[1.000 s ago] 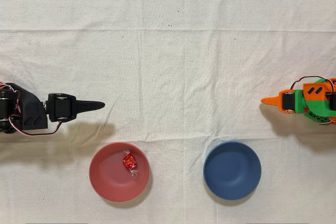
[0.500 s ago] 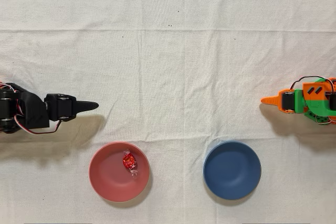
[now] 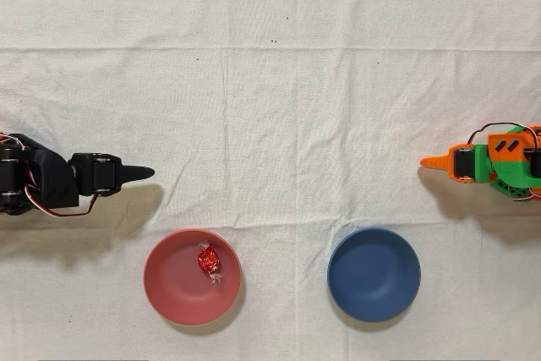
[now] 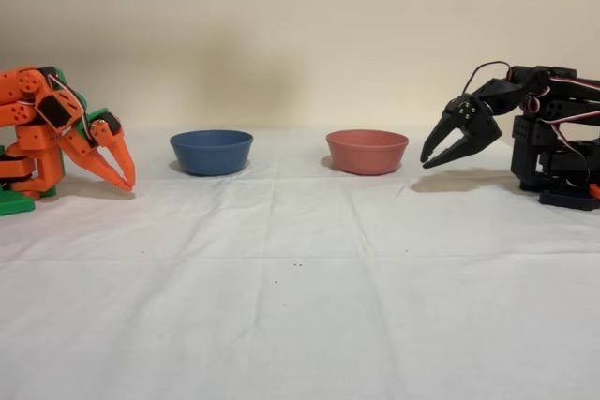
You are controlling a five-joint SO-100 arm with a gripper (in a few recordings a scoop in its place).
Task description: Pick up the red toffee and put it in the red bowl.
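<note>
Fingers: the black arm's gripper (image 4: 429, 159) is standing with its two fingers parted and nothing between them; in the fixed view a clear gap is showing between the tips.
Gripper position: in the overhead view the gripper (image 3: 145, 172) is pointing right, hanging above the cloth at the left edge, above and left of the red bowl (image 3: 169, 293) and well apart from it.
Gripper height: in the fixed view it is hovering clear of the cloth, just to the right of the red bowl (image 4: 367, 152).
Red toffee: the red toffee (image 3: 207, 260) is lying inside the red bowl, toward its upper right in the overhead view, with its clear wrapper end trailing down and right.
Blue bowl: the blue bowl (image 3: 374, 274) is sitting to the right of the red bowl in the overhead view, with nothing in it.
Orange arm: the orange arm (image 3: 494, 162) is standing idle at the far right of the overhead view.
Surface: the white cloth (image 3: 279, 90) is covering the table, creased in places.
Step in hand: judged as finishing, since the candy is already resting in its bowl and the gripper is holding nothing.
Next move: likely calling only for the arm to settle clear of the bowls; no further grasp is appearing needed.
</note>
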